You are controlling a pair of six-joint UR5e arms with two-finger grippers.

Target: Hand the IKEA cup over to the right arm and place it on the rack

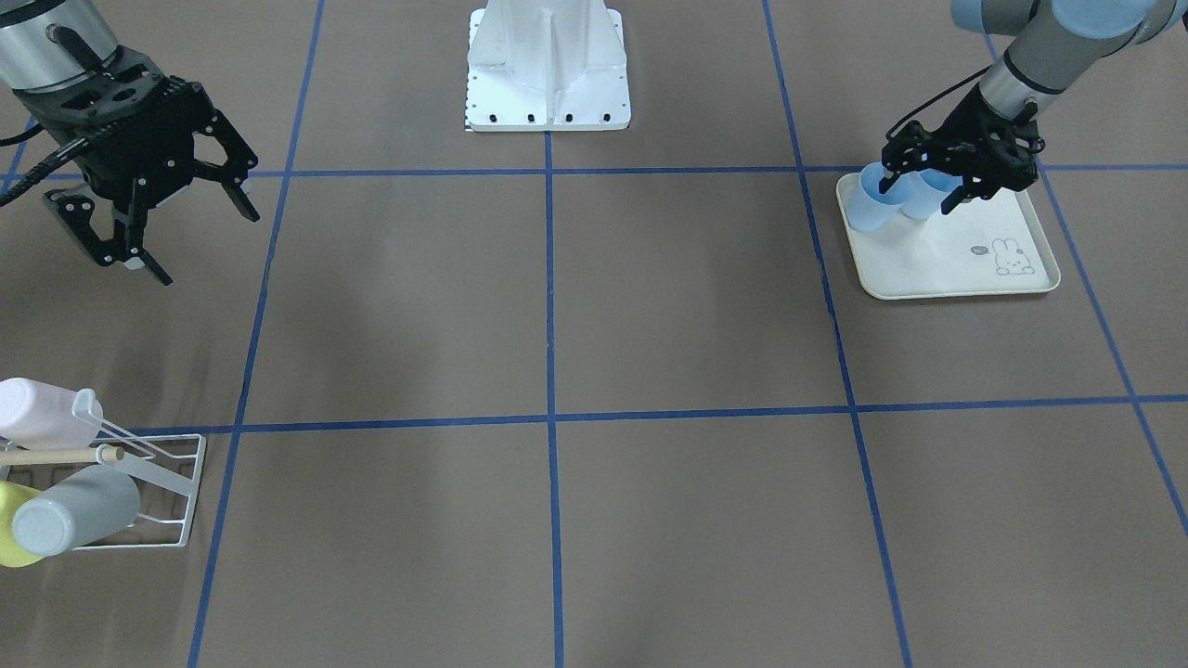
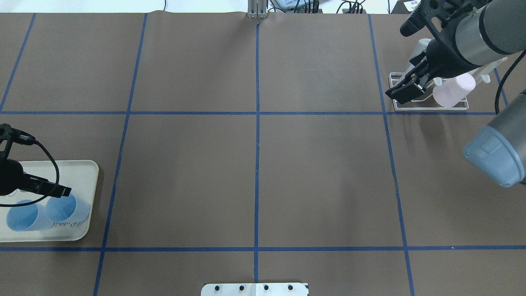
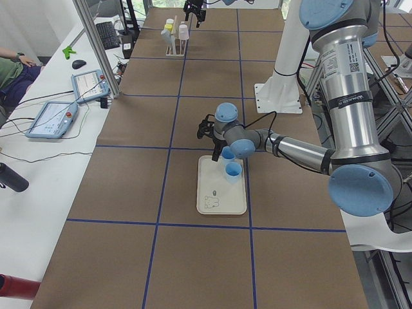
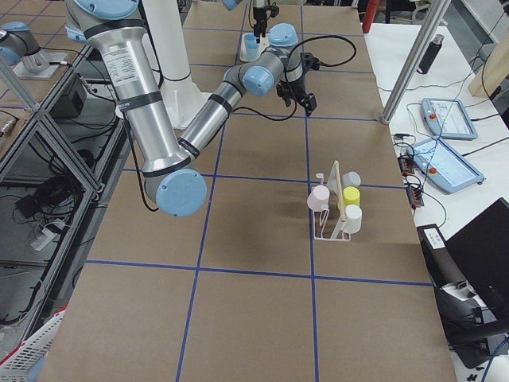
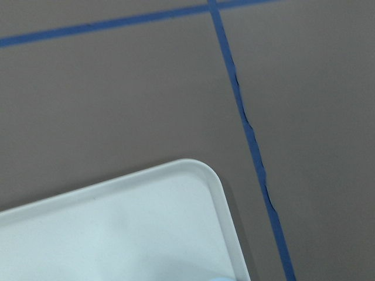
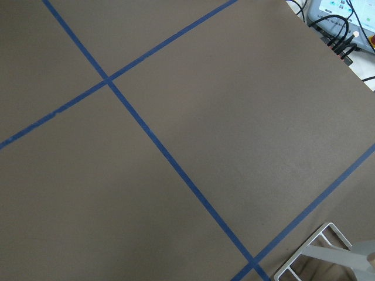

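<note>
The left gripper (image 1: 923, 188) is hanging low over the two blue cups (image 1: 872, 206), its jaws standing apart with the fingertips down at rim level. It is gripping nothing that can be made out, and which cup it is lined up on cannot be told. The cups are standing upright and just beside each other at the corner of the cream tray (image 1: 965, 278) nearest the robot and the table's middle, close to its raised rim. The rest of the tray is lying bare up to the rabbit print. One blue tape line (image 1: 821, 278) is running just beside the tray's inner edge. Between the tray and the rack (image 1: 186, 482) a wide stretch of brown table (image 1: 687, 306) is lying open. The rack is sitting at the far corner on the robot's right, its base frame touching a tape line. It is carrying a pink cup (image 1: 37, 413), a grey cup (image 1: 74, 510) and a yellow cup (image 1: 11, 547) beside the wooden dowel (image 1: 56, 456). The right gripper (image 1: 209, 246) is hovering high, well apart from the rack, jaws spread wide and holding nothing.
</note>
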